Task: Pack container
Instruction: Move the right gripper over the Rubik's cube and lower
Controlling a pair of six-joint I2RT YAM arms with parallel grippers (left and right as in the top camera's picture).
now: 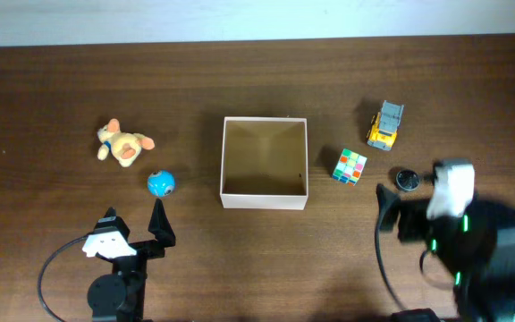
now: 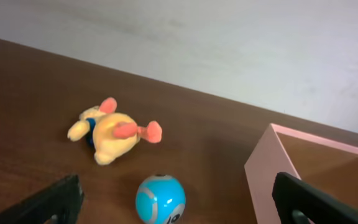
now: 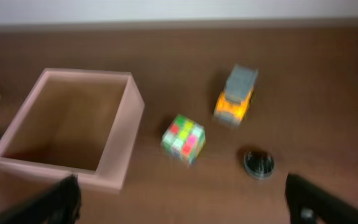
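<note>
The container (image 1: 228, 152) is a square open box with white walls and a tan inside, at the table's middle, with nothing inside; it also shows in the left wrist view (image 2: 263, 174) and the right wrist view (image 3: 123, 143). A blue ball (image 1: 160, 183) (image 2: 160, 199) lies left of it, with a yellow plush toy (image 1: 123, 143) (image 2: 114, 129) farther left. A colour cube (image 1: 350, 166) (image 3: 183, 138), a yellow-grey toy truck (image 1: 385, 124) (image 3: 235, 94) and a small black round cap (image 1: 407, 180) (image 3: 258, 163) lie right of it. My left gripper (image 1: 134, 222) (image 2: 179, 208) is open just short of the ball. My right gripper (image 1: 401, 201) (image 3: 182, 202) is open, short of the cube and cap.
A pale wall runs along the table's far edge (image 1: 257, 40). Black cables loop beside each arm at the table's near edge.
</note>
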